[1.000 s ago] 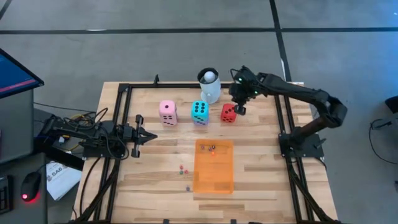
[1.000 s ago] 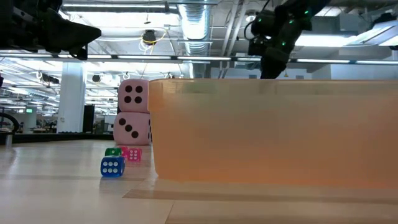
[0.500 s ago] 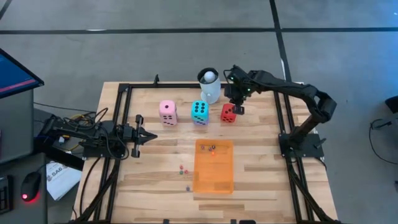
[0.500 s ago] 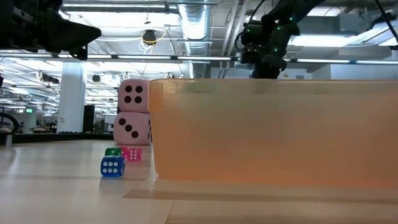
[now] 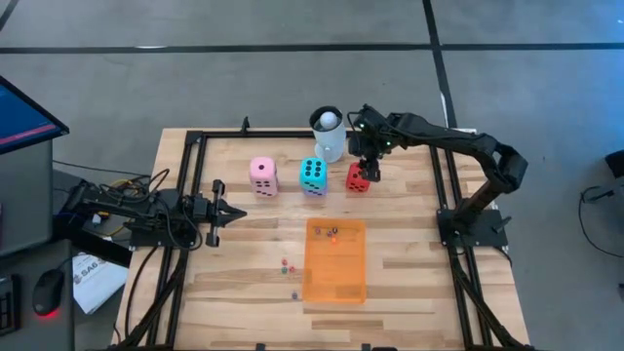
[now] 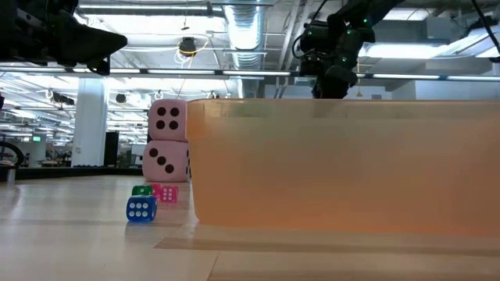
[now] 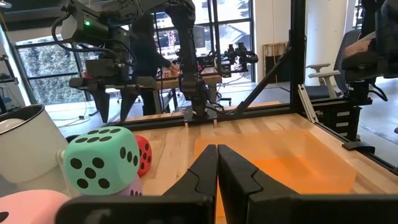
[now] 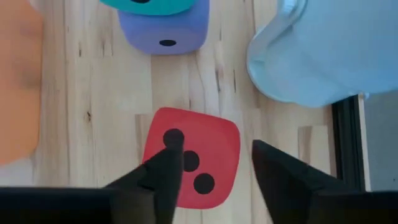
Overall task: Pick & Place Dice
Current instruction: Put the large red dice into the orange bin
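Observation:
The red die (image 5: 358, 177) (image 8: 202, 149) rests flat on the table near the white mug (image 5: 329, 135). My right gripper (image 5: 367, 166) (image 8: 214, 177) hangs open just above it, pointing down, one finger over the die's top face and the other past its edge. A teal die (image 5: 313, 175) sits on top of a purple die (image 8: 165, 28). The pink die (image 5: 262, 176) (image 6: 166, 119) stands on a second pink one (image 6: 165, 161). Tiny dice (image 5: 288, 265) (image 6: 141, 208) lie by the orange bin. My left gripper (image 5: 222, 213) (image 7: 217, 155) waits shut near the table's left edge.
The orange bin (image 5: 334, 261) lies in the near middle of the table, with a few tiny pieces (image 5: 331, 232) on its far end. The mug stands close behind the red die. A black frame rail (image 5: 444, 185) runs along the table's right side.
My right gripper has moved a little toward the table's left, from beside the red die's right edge to above it. The dice have stayed in place.

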Available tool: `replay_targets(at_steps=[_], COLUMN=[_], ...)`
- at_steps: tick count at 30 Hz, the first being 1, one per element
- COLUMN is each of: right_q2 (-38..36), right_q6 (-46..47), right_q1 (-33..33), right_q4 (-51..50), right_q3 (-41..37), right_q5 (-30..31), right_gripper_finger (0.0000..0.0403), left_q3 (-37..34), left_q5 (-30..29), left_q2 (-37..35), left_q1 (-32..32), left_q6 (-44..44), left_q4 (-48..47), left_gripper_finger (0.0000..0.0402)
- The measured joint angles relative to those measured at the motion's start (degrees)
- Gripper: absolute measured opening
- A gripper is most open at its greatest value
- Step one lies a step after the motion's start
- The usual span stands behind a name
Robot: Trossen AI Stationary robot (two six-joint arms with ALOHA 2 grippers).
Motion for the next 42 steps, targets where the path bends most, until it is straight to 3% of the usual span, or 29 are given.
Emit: replay_targets(at_steps=[9,27,42], right_q2=[0.0,1.79,2.95], right_q6=[2.49,10.29,9.97], right_q1=[0.2,0.23,0.52], right_q4=[-0.05,0.93,-0.74], right_q3=[0.0,-0.03,-0.07], right_q5=[0.01,0.05,2.46], right_gripper_finger=[0.027,0.0322,0.0369], left_q3=[0.0,0.0,0.07], left_q5=[0.01,0.0,-0.06], left_q2=[0.0,0.0,4.28], left_q1=[0.0,0.01,0.0], left_q6=[0.0,-0.02,-0.04], left_q4=[0.0,-0.2,-0.25], left_gripper_finger=[0.0,0.0,0.0])
